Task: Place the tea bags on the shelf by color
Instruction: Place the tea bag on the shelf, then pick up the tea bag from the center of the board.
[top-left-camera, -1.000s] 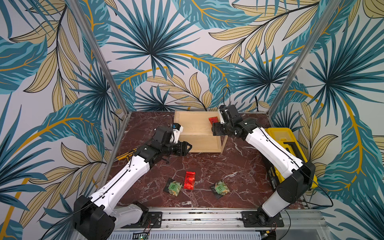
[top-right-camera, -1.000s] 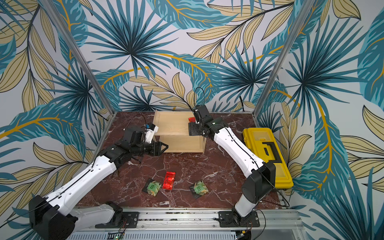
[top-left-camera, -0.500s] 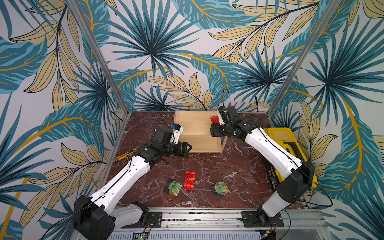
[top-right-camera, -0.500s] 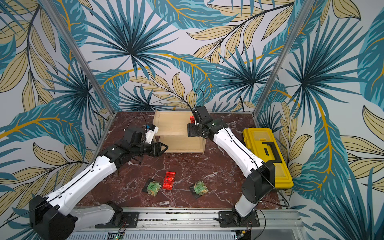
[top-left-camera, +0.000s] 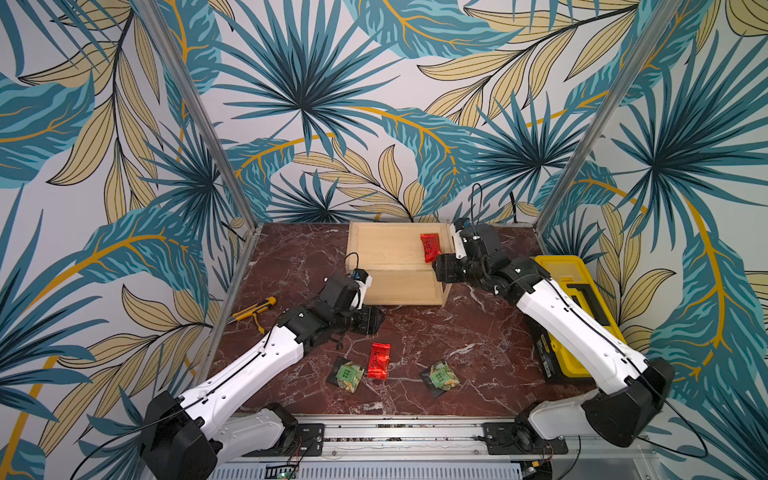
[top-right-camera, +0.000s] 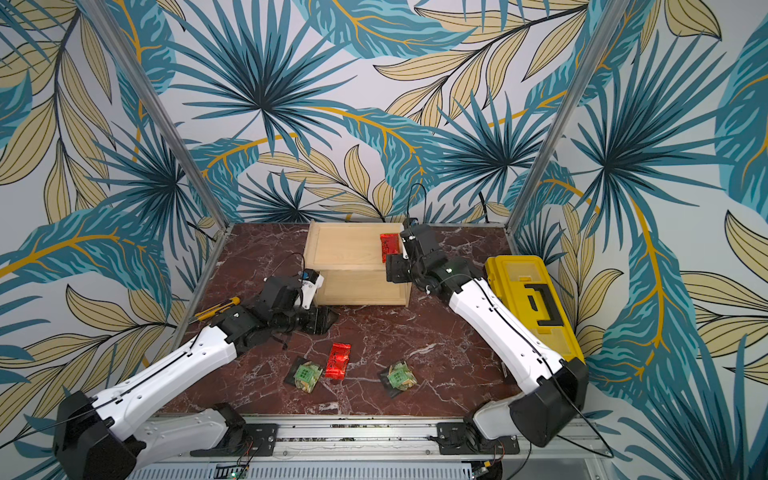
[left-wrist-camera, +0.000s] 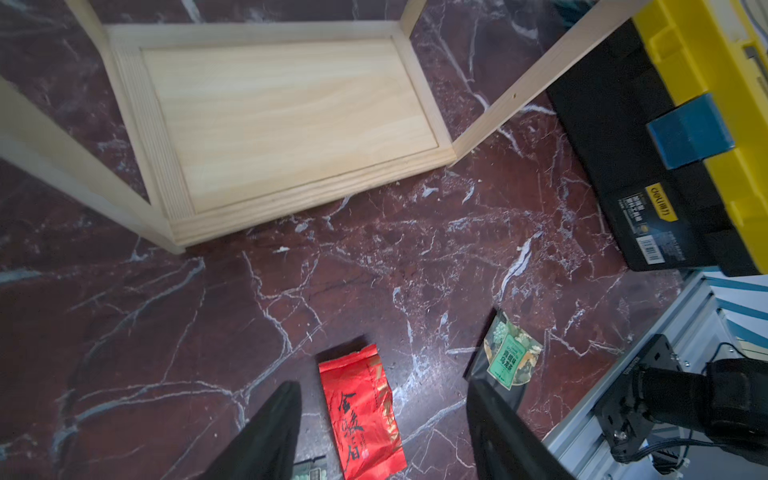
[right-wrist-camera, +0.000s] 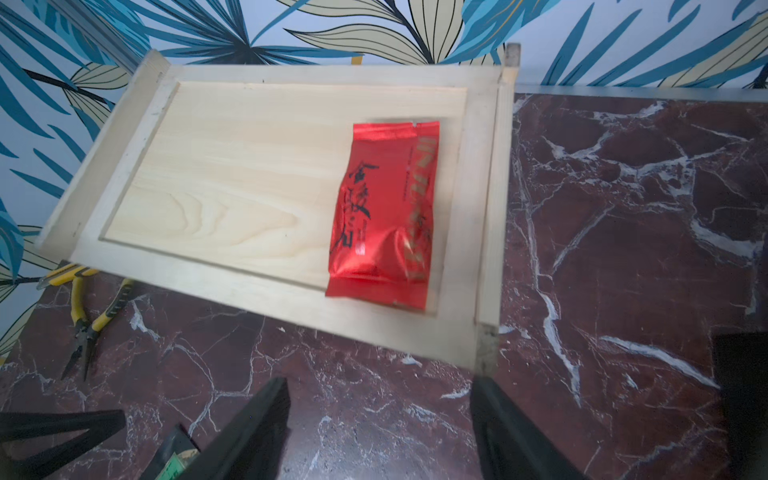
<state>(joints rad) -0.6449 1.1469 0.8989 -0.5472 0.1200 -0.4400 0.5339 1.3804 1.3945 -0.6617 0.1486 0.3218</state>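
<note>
Yellow toolbox on red-brown marble tabletop, yellow-handled pliers by the wall, palm-leaf wallpaper

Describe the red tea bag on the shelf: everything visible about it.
The red tea bag is a shiny foil rectangular packet with black brush characters down its face, gold lettering along one side and flat crimped ends, slightly puffed and creased. It lies flat, print up, on the top board of the shelf, near the rim at the end beside the right gripper. Only the wood touches it; the gripper's open jaws are clear of it.
</note>
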